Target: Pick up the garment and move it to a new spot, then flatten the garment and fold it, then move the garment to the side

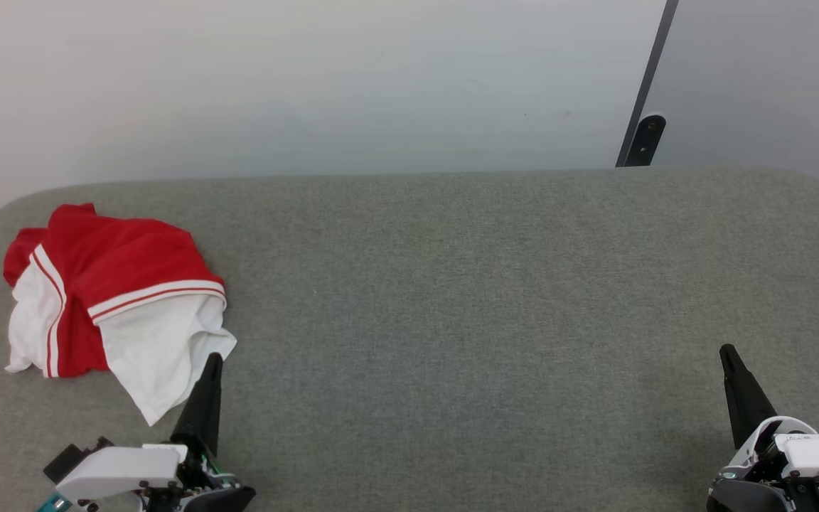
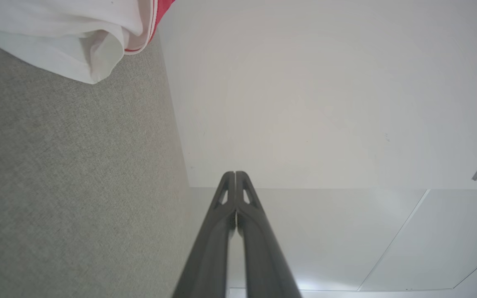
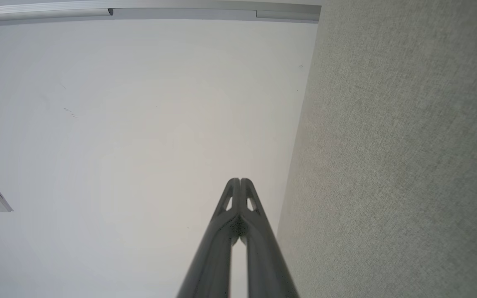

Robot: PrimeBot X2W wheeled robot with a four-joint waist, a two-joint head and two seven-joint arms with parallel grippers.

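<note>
Grey fabric worktop (image 1: 495, 299) carries the garment (image 1: 121, 284), a crumpled red-and-white heap at its far left. The left gripper (image 1: 214, 360) sits just beside the white hem, fingers together. The right gripper (image 1: 727, 351) is well apart, fingers likewise pressed together.

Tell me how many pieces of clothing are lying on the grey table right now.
1. The garment, red and white, lies crumpled at the far left of the table, close by the tip of the left gripper. Anything tucked under its folds would be hidden.
</note>
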